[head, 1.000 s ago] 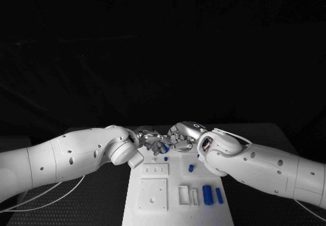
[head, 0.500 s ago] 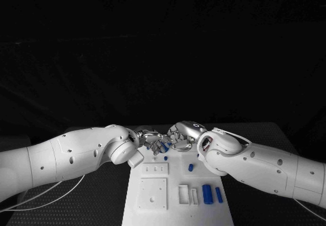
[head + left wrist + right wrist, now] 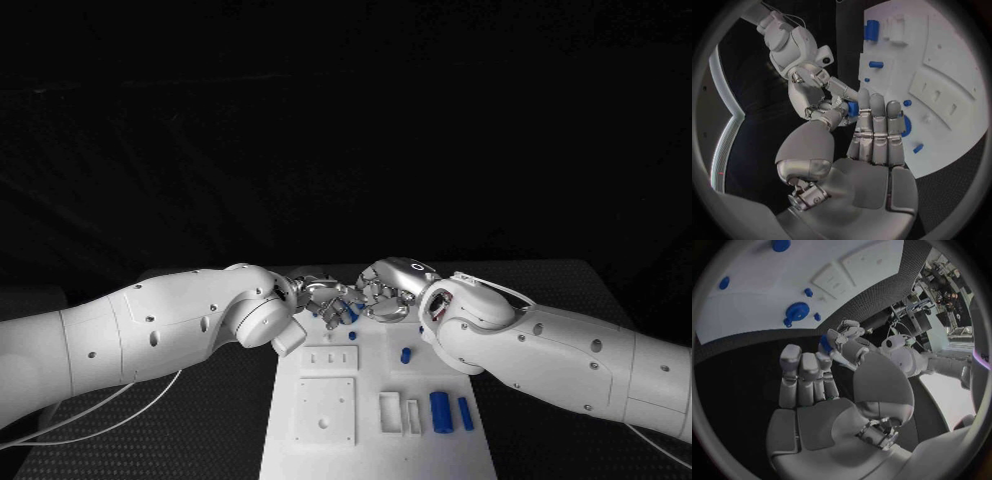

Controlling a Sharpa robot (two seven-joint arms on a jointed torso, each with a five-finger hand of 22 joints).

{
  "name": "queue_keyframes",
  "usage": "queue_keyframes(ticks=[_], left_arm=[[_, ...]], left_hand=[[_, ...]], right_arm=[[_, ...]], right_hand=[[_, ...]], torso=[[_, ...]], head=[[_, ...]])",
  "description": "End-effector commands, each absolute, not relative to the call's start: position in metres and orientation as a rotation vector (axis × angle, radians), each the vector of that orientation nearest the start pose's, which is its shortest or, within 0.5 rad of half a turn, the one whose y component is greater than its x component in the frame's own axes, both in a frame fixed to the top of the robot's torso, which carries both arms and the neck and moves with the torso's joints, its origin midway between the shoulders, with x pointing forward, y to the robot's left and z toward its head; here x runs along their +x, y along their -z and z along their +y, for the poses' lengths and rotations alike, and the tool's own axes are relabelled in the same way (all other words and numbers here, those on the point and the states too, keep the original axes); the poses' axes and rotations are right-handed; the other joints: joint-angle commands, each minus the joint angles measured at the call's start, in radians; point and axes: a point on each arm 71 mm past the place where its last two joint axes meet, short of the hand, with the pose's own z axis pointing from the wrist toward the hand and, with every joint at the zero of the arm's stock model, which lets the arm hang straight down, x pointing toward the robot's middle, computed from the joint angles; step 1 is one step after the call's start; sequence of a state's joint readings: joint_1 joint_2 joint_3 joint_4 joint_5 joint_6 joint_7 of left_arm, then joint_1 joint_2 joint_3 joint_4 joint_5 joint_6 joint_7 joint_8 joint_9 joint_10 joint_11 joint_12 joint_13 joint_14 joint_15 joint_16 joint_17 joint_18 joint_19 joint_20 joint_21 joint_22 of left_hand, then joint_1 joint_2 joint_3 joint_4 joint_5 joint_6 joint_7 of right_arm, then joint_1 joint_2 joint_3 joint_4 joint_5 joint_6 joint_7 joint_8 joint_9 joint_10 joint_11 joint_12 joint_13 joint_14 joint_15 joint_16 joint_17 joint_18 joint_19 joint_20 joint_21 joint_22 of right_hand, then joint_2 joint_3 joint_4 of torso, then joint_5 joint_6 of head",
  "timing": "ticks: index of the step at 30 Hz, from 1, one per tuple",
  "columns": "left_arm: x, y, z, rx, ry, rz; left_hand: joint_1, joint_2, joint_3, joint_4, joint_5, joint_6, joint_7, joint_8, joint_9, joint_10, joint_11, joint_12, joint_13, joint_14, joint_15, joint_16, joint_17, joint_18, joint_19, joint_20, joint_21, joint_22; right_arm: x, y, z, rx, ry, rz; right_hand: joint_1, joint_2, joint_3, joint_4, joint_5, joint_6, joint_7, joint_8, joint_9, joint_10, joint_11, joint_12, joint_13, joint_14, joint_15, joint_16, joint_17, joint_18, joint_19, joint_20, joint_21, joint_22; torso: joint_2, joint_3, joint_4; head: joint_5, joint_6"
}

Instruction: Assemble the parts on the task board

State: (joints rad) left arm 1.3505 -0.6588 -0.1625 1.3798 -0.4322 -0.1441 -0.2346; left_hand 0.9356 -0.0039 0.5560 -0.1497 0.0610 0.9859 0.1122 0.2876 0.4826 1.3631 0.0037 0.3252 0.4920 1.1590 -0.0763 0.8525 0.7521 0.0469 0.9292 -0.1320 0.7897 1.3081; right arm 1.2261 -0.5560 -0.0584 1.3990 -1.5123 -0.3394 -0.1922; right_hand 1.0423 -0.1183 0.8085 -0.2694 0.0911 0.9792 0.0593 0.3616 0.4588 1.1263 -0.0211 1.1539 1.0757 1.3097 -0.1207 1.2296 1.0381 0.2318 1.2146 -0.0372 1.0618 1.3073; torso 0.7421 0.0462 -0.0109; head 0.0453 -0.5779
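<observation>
At the far end of the white task board (image 3: 368,445) my two hands meet fingertip to fingertip above the table. A small blue part (image 3: 349,313) sits between them. In the left wrist view the blue part (image 3: 852,108) lies between my left hand's (image 3: 870,135) thumb and fingertips, and the right hand's (image 3: 814,97) fingers reach onto it too. In the right wrist view the part (image 3: 825,344) sits at the tips of my right hand (image 3: 811,385), with the left hand's (image 3: 847,337) fingers on it. Left hand (image 3: 317,293) and right hand (image 3: 387,293) both pinch it.
A blue ring-shaped part (image 3: 797,311) lies on the board near the hands. Two long blue pieces (image 3: 440,412) lie side by side at the board's near right, and a short one (image 3: 407,355) sits mid-board. White raised blocks (image 3: 326,410) cover the near left. Black table surrounds the board.
</observation>
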Motion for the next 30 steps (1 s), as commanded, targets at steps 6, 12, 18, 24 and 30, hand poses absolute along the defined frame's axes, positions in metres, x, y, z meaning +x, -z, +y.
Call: queue_keyframes(ticks=[6, 12, 18, 24, 30], left_arm=[[0.5136, 0.1889, 0.1499, -0.715, 1.023, 2.126], [0.514, 0.1887, 0.1512, -0.727, 1.026, 2.119], [0.5156, 0.1886, 0.1538, -0.737, 1.02, 2.108], [0.5163, 0.1887, 0.154, -0.748, 1.022, 2.102], [0.5167, 0.1894, 0.1535, -0.754, 1.021, 2.098]], left_hand=[[-0.003, -0.005, 0.011, -0.016, 0.073, 0.003, -0.002, -0.004, 0.004, -0.003, -0.003, 0.001, 0.004, -0.008, 0.001, 0.009, -0.005, 0.009, -0.003, -0.04, 0.009, 0.013], [-0.003, 0.043, 0.029, -0.07, 0.175, 0.016, -0.006, 0.004, 0.012, 0.0, -0.005, 0.0, 0.009, -0.009, 0.001, 0.017, -0.011, 0.006, -0.005, -0.039, 0.014, 0.013], [-0.032, 0.073, 0.035, -0.094, 0.226, 0.029, -0.01, 0.013, 0.024, 0.002, -0.008, -0.001, 0.011, -0.009, 0.001, 0.022, -0.016, 0.005, -0.005, -0.04, 0.017, 0.011], [-0.052, 0.082, 0.045, -0.112, 0.274, 0.039, -0.014, 0.019, 0.036, 0.005, -0.01, -0.003, 0.013, -0.009, 0.0, 0.027, -0.021, 0.004, -0.005, -0.04, 0.019, 0.01], [-0.06, 0.087, 0.046, -0.114, 0.282, 0.043, -0.015, 0.022, 0.04, 0.008, -0.011, -0.003, 0.014, -0.008, 0.0, 0.029, -0.022, 0.004, -0.004, -0.04, 0.02, 0.01]], right_arm=[[0.4955, 0.1804, -0.0823, -0.275, -0.725, 1.623], [0.4959, 0.1808, -0.0825, -0.276, -0.723, 1.626], [0.4955, 0.1832, -0.0827, -0.274, -0.723, 1.63], [0.4952, 0.1849, -0.0823, -0.273, -0.724, 1.636], [0.4953, 0.1859, -0.0825, -0.271, -0.727, 1.647]], right_hand=[[0.002, 0.012, 0.007, -0.002, 0.006, 0.064, 0.031, 0.002, 0.021, 0.008, 0.001, 0.002, 0.0, 0.003, -0.001, -0.003, 0.0, 0.03, 0.008, 0.001, -0.002, 0.008], [0.002, 0.012, 0.007, -0.002, 0.007, 0.064, 0.031, 0.002, 0.021, 0.008, 0.001, 0.002, 0.0, 0.004, -0.001, -0.003, 0.0, 0.03, 0.008, 0.001, -0.002, 0.008], [0.001, 0.012, 0.007, -0.002, 0.008, 0.064, 0.031, 0.002, 0.021, 0.008, 0.001, 0.002, 0.0, 0.004, -0.002, -0.003, 0.0, 0.03, 0.008, 0.001, -0.002, 0.007], [0.001, 0.012, 0.007, -0.002, 0.009, 0.064, 0.031, 0.002, 0.021, 0.008, 0.001, 0.002, 0.0, 0.004, -0.002, -0.003, 0.0, 0.03, 0.008, 0.001, -0.002, 0.007], [-0.003, 0.008, 0.006, -0.003, 0.011, 0.063, 0.032, 0.0, 0.021, 0.007, 0.002, 0.001, 0.0, 0.003, -0.001, -0.004, -0.001, 0.03, 0.008, 0.001, -0.003, 0.007]], torso=[[0.0, -0.0005, -0.0006], [0.0, -0.0006, 0.0004], [0.001, -0.0007, 0.0007], [0.001, -0.0003, -0.0002], [0.001, -0.0009, 0.0006]], head=[[0.002, -0.001], [0.001, -0.003], [0.001, -0.005], [0.003, -0.006], [0.002, -0.008]])
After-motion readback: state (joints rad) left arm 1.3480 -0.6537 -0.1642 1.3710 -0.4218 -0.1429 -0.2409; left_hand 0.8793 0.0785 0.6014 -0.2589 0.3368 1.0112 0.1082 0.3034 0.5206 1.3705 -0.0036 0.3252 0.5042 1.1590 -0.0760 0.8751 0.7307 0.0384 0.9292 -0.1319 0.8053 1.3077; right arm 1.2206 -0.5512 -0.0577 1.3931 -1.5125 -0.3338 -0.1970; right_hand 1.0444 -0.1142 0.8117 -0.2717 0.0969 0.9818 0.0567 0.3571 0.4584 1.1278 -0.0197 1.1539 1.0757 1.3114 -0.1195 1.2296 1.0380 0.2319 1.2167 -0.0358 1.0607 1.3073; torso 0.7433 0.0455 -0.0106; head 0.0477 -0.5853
